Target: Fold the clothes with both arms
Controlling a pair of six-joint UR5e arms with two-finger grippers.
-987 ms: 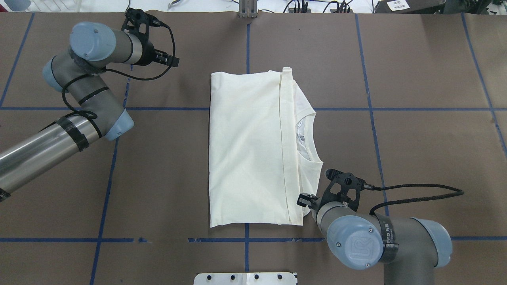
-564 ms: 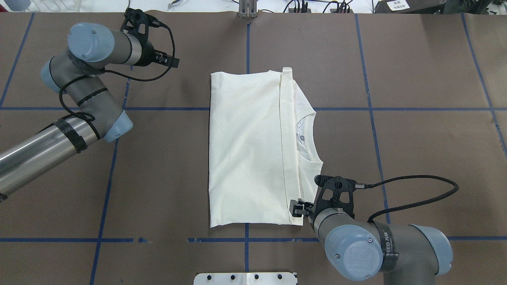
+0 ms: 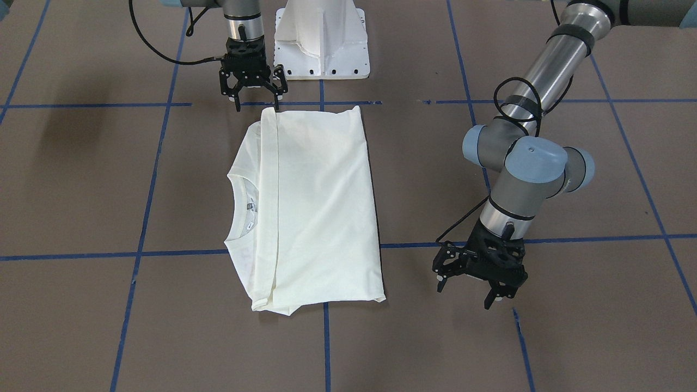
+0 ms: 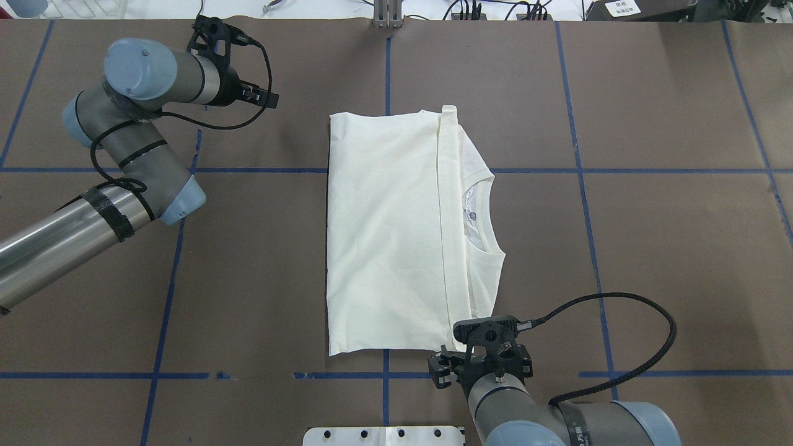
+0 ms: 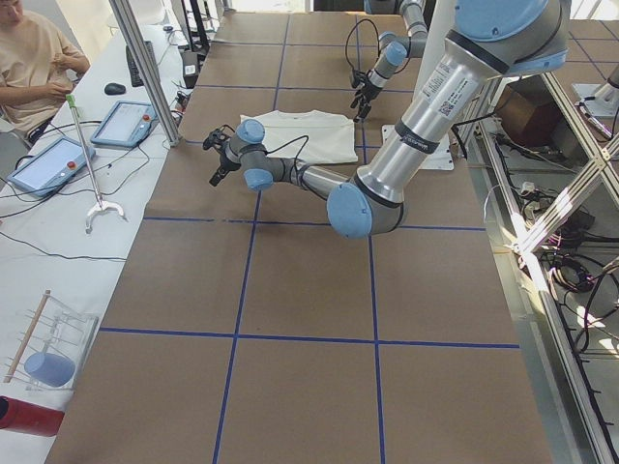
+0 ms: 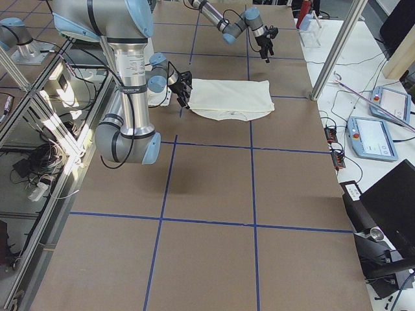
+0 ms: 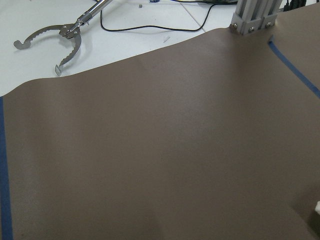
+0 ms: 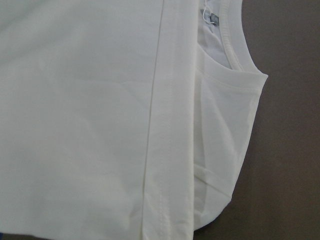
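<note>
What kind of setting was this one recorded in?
Most likely a robotics lab workcell set up for recording. The table is covered in brown sheet marked with a blue tape grid, an aluminium frame post stands at its edge, and a side bench holds touchscreen pendants beside a seated person.
</note>
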